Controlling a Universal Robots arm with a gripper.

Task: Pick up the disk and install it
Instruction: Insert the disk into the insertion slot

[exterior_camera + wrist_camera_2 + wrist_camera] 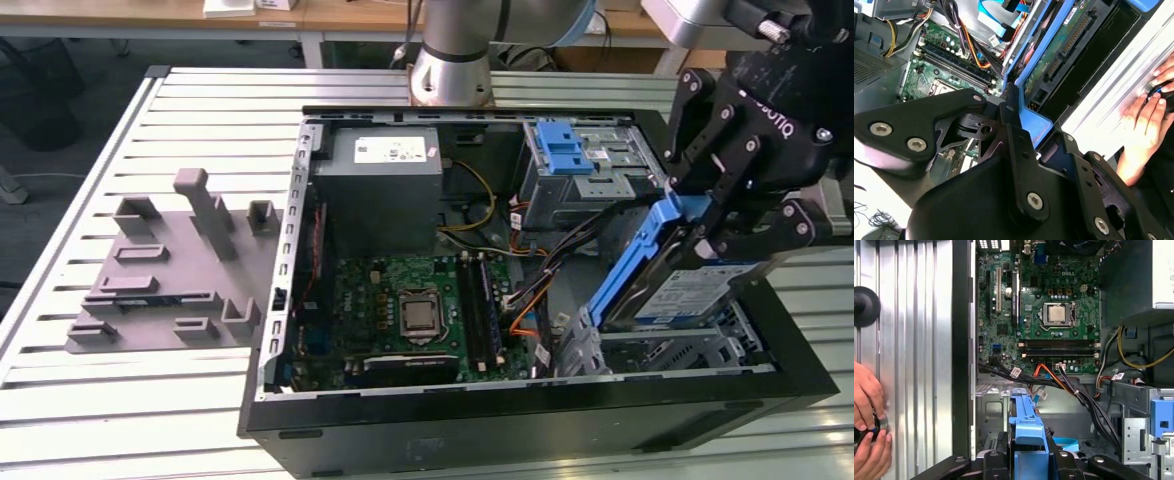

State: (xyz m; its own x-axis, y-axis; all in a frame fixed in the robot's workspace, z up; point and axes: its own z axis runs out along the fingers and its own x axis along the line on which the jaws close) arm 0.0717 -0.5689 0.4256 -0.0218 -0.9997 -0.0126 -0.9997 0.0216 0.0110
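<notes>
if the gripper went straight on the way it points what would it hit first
Probably the metal drive bay below: the gripper, shut on the disk, points down toward it, though depth is unclear.

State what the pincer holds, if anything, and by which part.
The pincer holds the disk, clamped across the blue carrier frame at its raised end, above the open computer case.
</notes>
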